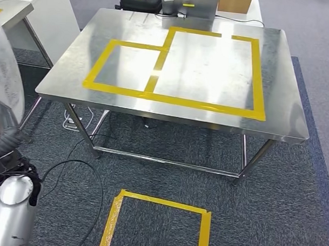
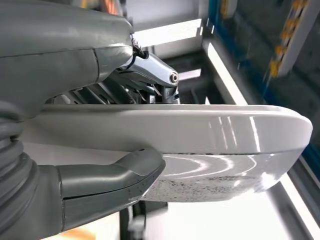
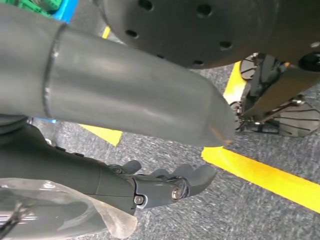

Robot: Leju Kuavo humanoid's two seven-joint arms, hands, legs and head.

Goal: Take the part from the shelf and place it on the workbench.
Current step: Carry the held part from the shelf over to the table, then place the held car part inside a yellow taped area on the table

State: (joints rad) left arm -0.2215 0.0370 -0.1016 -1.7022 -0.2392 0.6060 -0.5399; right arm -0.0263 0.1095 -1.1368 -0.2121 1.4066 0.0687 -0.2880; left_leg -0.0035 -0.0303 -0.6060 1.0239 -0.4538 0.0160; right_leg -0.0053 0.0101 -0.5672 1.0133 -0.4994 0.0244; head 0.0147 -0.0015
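The part is a wide, pale, curved panel with a glossy top and a speckled underside. My left hand grips it by one edge, thumb under it and the darker fingers over it. In the head view the part is a blurred pale shape at the left edge, above my silver left forearm. The steel workbench stands ahead of me, with two yellow tape rectangles marked on its top. My right hand hangs low over the carpet, fingers loosely stretched, holding nothing.
A yellow tape square marks the carpet in front of the workbench. Black cables trail across the floor near its left legs. A second table stands at the far left, and boxes sit beyond the bench's far edge.
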